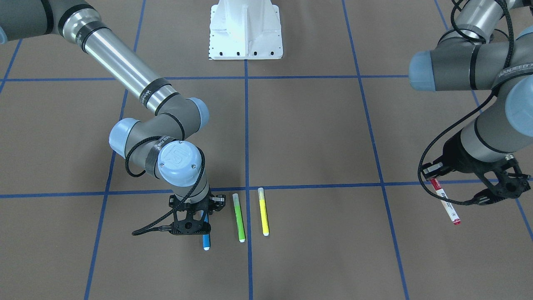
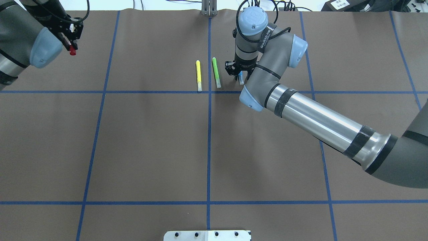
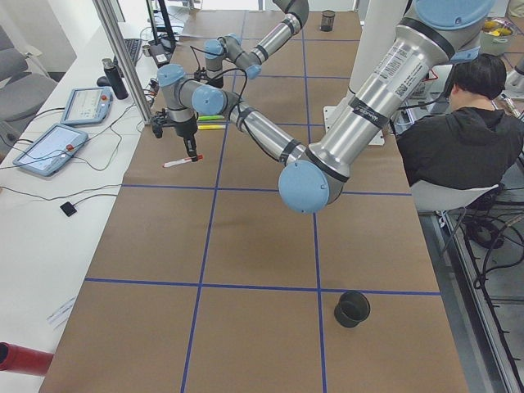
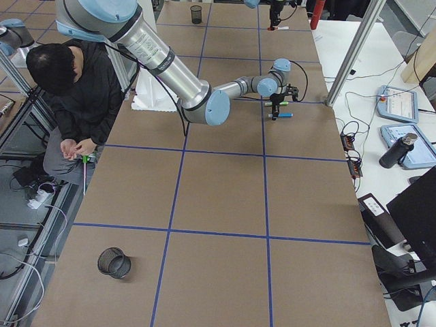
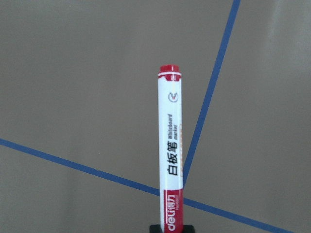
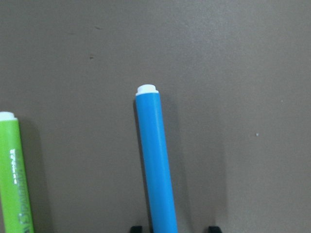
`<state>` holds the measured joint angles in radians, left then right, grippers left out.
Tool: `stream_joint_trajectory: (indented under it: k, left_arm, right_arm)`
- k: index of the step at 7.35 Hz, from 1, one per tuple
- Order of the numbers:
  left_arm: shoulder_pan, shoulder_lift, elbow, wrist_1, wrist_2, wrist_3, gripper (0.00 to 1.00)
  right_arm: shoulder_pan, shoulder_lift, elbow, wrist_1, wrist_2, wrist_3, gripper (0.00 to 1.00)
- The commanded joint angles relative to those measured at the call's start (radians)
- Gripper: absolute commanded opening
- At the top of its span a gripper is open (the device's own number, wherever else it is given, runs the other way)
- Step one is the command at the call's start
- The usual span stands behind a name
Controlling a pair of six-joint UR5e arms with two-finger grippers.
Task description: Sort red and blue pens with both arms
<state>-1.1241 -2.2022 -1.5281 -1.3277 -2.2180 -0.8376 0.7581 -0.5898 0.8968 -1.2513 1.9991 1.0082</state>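
Currently held: red marker (image 5: 171, 155) — pinched at its wide red end by the left gripper (image 1: 434, 177), clear of the table (image 1: 316, 137), slanting toward 5 o'clock in the front-facing view.
Left gripper: fingers pressed onto the marker.
Blue pen (image 6: 156, 160): flat on the table, white end at 12 o'clock in the right wrist view.
Right gripper (image 1: 195, 214): low over the table, fingers spread either side of the blue pen — a gap shows on each side.
Green pen (image 1: 239, 216): near the blue pen, at its 3 o'clock in the front-facing view, parallel.
Yellow pen (image 1: 263, 211): at 3 o'clock of the green pen, parallel, apart.
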Motion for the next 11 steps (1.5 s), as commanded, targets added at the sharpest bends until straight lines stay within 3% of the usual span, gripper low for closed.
stream_joint_trajectory:
  k: [1,2,5,7,9,11]
  left_arm:
    - [0.000,0.003,-0.012,0.002,-0.002,-0.002,0.00]
    - [0.000,0.003,-0.015,0.004,-0.002,-0.002,0.00]
    - [0.000,0.018,-0.021,0.001,-0.003,-0.002,0.00]
    - [-0.002,0.076,-0.087,-0.001,0.001,0.002,0.00]
    - [-0.035,0.160,-0.153,0.004,0.008,0.116,0.00]
    - [-0.112,0.277,-0.187,0.005,0.008,0.294,0.00]
  right_arm:
    - [0.000,-0.001,0.001,0.000,0.001,0.003,0.19]
    - [0.000,-0.004,0.001,0.000,0.003,0.001,0.00]
    - [0.029,0.001,0.037,-0.005,0.029,-0.011,0.00]
    - [0.058,-0.005,0.089,-0.060,0.044,-0.029,0.00]
    - [0.110,-0.060,0.198,-0.211,0.038,-0.133,0.00]
    - [0.145,-0.178,0.330,-0.244,0.017,-0.149,0.00]
